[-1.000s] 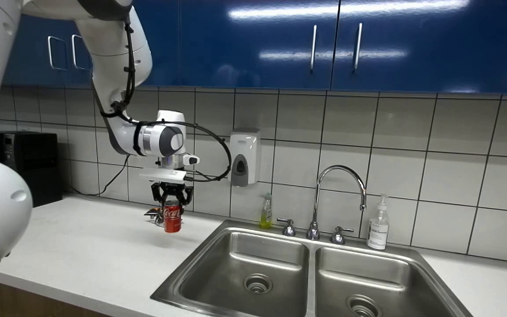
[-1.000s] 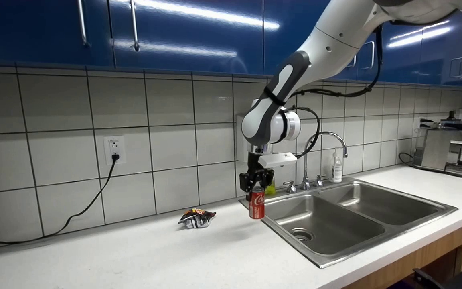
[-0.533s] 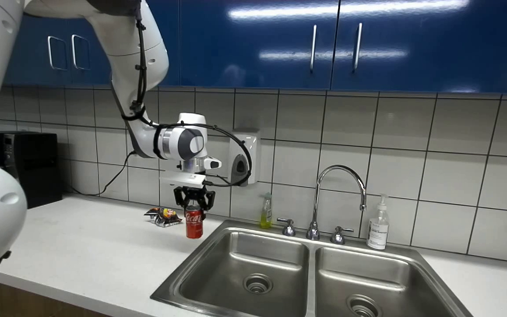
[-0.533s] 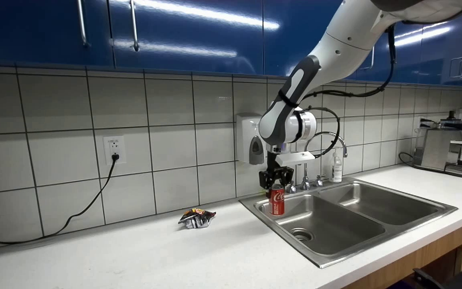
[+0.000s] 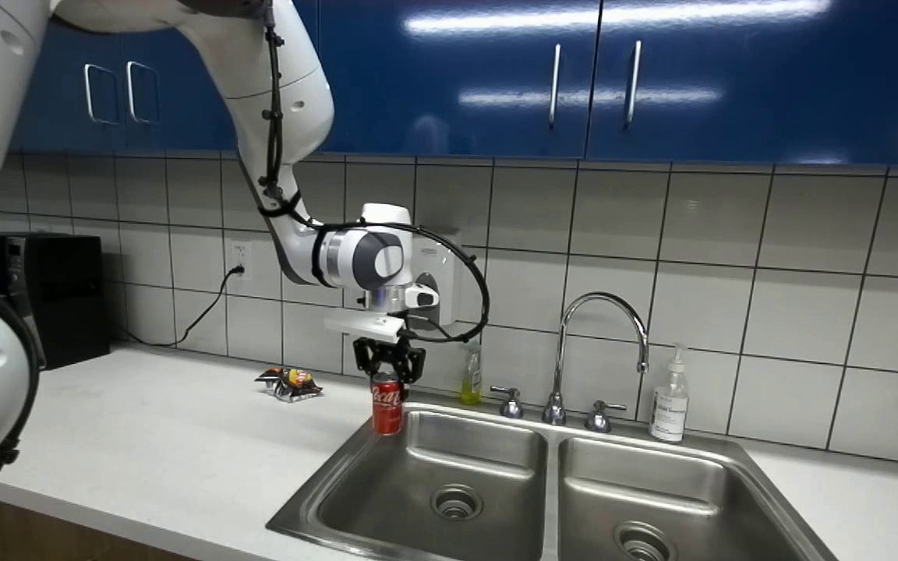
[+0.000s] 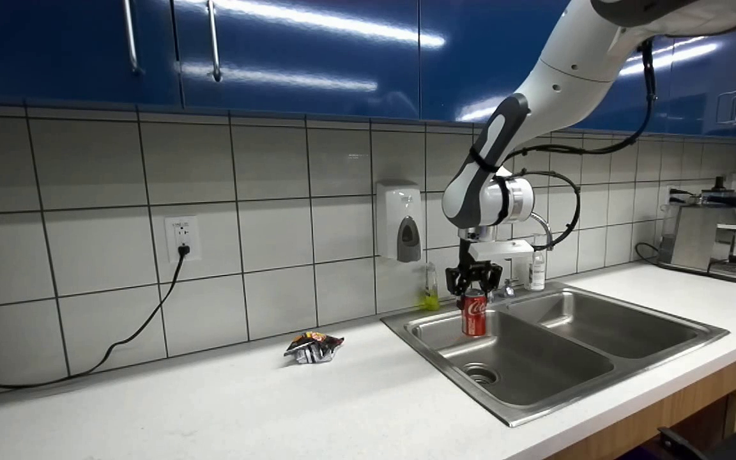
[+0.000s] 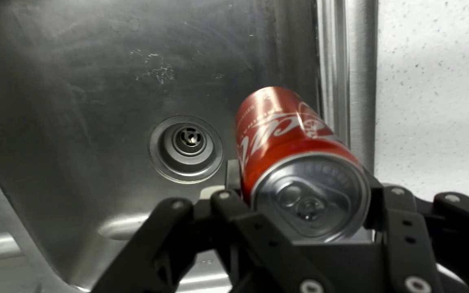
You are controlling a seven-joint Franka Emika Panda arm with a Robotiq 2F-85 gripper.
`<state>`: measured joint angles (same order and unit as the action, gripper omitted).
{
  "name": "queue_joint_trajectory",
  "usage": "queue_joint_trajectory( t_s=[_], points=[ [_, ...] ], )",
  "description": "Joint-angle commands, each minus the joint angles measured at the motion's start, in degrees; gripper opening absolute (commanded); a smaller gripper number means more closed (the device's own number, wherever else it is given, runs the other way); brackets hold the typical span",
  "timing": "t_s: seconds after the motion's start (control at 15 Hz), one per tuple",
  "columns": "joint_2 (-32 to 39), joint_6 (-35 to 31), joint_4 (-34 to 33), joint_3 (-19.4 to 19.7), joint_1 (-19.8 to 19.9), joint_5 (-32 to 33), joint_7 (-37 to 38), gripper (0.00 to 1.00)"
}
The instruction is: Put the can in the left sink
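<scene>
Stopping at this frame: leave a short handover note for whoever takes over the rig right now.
Gripper: fingers closed on the can, near its top.
Can: held upright over the left sink, near the edge beside the counter; not set down.
Done: can gripped and over the sink.
Left: probably shift it inward toward the drain, lower it, open the fingers, lift away.

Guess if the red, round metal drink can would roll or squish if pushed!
The red, cylindrical metal drink can might roll if laid sideways, because its side is round. Its shiny, smooth surface looks fairly slippery. It's probably stiff, since no dents show.
</scene>
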<state>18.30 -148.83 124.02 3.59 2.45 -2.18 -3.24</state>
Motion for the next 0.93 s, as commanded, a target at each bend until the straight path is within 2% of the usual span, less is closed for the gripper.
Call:
queue_joint_trajectory(
  t_s=[0.0, 0.87],
  points=[
    [-1.83, -0.94, 1.17, 0.34, 2.96, -2.3, 0.07, 0.38],
    [1.89, -5.38, 1.27, 3.61, 10.38, -6.59, -1.0, 0.38]
  ],
)
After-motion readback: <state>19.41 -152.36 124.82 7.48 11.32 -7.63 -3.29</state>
